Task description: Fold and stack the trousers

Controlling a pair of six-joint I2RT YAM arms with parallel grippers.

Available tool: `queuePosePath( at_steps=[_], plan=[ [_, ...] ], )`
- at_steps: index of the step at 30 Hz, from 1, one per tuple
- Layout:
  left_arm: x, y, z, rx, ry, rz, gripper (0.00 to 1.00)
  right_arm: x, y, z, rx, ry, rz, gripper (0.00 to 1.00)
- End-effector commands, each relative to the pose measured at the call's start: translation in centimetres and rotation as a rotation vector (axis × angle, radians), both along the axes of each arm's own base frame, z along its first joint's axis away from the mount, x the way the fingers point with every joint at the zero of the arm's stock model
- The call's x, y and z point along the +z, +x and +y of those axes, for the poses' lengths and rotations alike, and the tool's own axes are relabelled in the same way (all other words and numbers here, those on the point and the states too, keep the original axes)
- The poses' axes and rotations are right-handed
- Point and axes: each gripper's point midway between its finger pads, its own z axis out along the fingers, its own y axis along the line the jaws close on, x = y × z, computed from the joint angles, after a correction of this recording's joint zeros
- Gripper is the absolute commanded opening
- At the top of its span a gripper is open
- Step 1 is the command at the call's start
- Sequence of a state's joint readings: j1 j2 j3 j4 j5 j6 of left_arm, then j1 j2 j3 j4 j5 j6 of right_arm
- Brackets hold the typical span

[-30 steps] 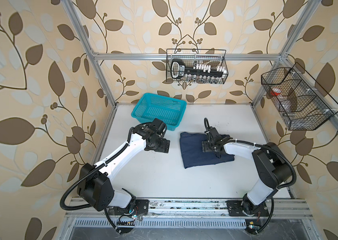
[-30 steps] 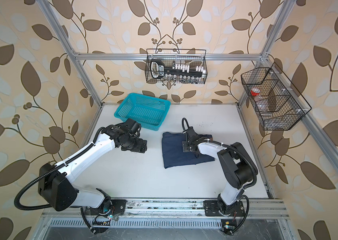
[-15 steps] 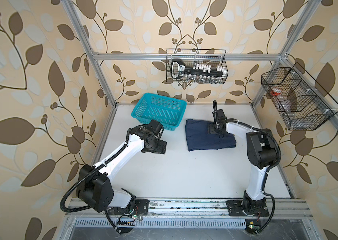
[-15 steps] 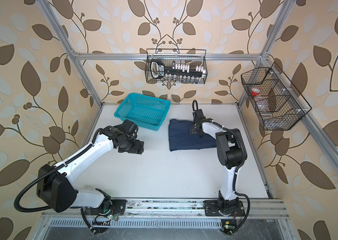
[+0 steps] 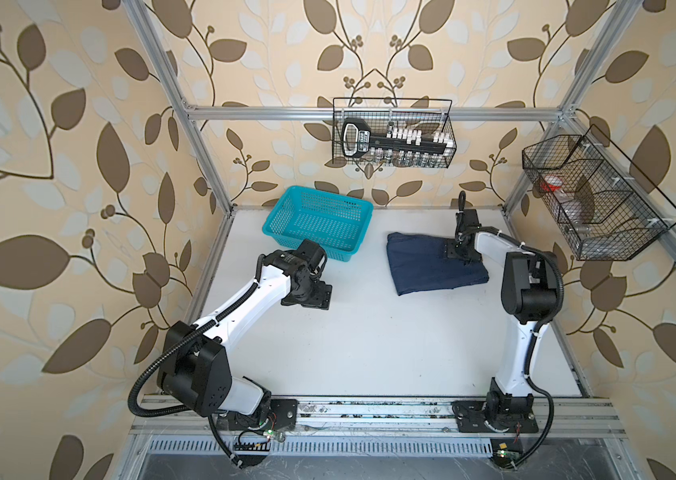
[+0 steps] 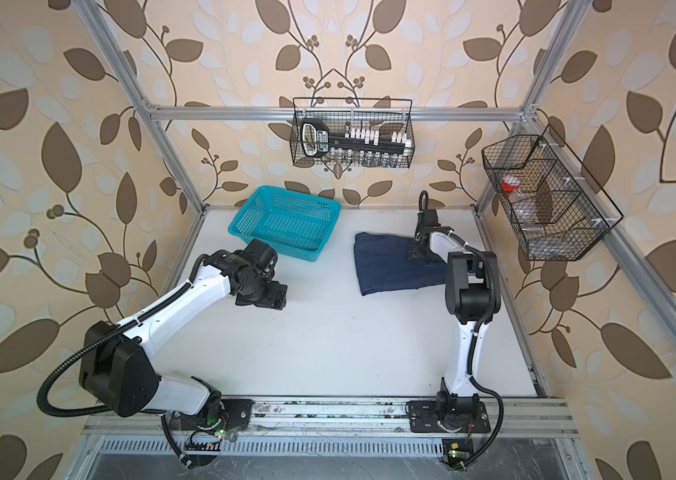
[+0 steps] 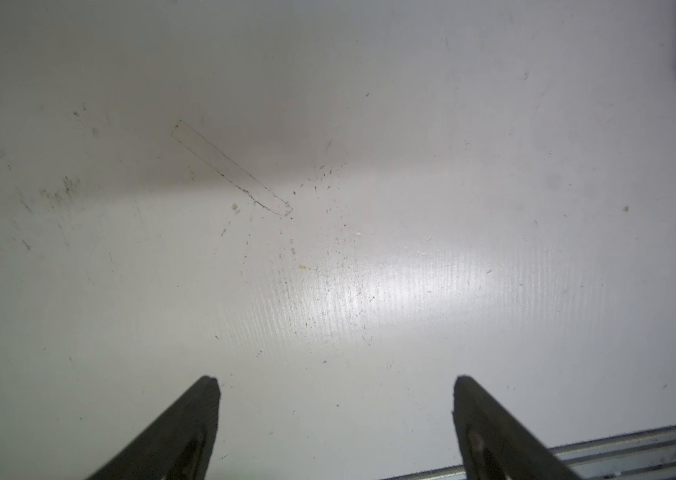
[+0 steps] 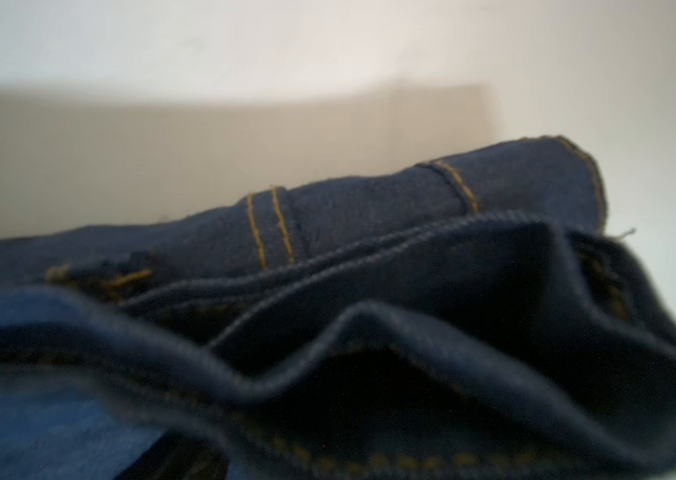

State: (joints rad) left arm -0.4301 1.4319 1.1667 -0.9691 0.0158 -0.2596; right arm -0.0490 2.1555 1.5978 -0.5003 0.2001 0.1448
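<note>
Trousers (image 5: 432,266), folded compact, have slid from mid-table to the far right, near the basket (image 5: 330,195), so folding looks done and only placing remains; right gripper (image 5: 459,251) sits on their far edge, jaw spread impossible to tell; left gripper (image 7: 336,380) hangs spread wide, empty, above the table (image 5: 369,340).

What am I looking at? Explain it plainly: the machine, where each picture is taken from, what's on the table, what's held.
Two white robot arms stand at a white table. Two pictures look down from above, side by side; two come from cameras on the arms' wrists. On the table lie folded dark blue trousers and an empty turquoise basket. The left hand hovers open over bare table, holding nothing. The right hand sits on the trousers' edge; its camera sees only denim close up, so I cannot tell whether it grips.
</note>
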Motion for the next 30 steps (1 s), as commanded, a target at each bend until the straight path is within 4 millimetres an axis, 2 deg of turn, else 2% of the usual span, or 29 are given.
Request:
queuePosePath(
  at_steps=[1,4,9,11,12,15,16,17,20,22,26,28,30],
  plan=[
    [1.5,0.8,0.1,0.001,-0.005,-0.030,0.89,-2.0,-0.8,-3.0,-0.042,0.014,0.078,0.72],
    [1.8,0.9,0.1,0.004,-0.008,-0.033,0.89,-0.1,1.0,-4.5,-0.051,-0.056,0.061,0.77],
    [1.8,0.8,0.1,0.005,-0.008,-0.028,0.89,1.2,2.7,-8.0,-0.087,-0.052,0.022,0.77],
    [1.9,0.9,0.1,0.006,-0.011,-0.031,0.89,1.9,2.9,-8.5,-0.093,-0.011,0.001,0.77],
    [2.0,0.9,0.0,0.004,-0.015,-0.032,0.89,2.7,3.1,-8.2,-0.076,0.002,-0.020,0.77],
    [2.5,1.1,-0.3,-0.001,-0.029,-0.043,0.89,5.6,3.1,-5.7,-0.016,0.055,-0.112,0.78],
    [1.8,1.3,-0.4,0.001,-0.022,-0.020,0.89,6.9,2.8,-4.7,0.012,0.055,-0.138,0.78],
    [1.9,1.4,-0.5,-0.001,-0.025,-0.019,0.89,7.9,2.4,-3.3,0.044,0.059,-0.160,0.79],
    [1.6,1.4,-0.7,0.001,-0.033,-0.014,0.90,9.3,0.3,1.1,0.146,0.070,-0.204,0.81],
    [1.3,1.3,-0.7,0.000,-0.039,-0.009,0.90,9.2,-1.4,3.6,0.194,0.061,-0.207,0.81],
    [0.7,1.2,-1.0,-0.004,-0.049,0.001,0.90,7.7,-4.1,10.3,0.314,0.097,-0.189,0.83],
    [0.6,1.2,-1.0,-0.005,-0.047,0.002,0.90,6.8,-4.9,12.6,0.321,0.125,-0.174,0.83],
    [0.4,1.1,-1.0,-0.007,-0.047,0.002,0.90,5.5,-5.1,13.3,0.273,0.136,-0.147,0.84]
  ],
)
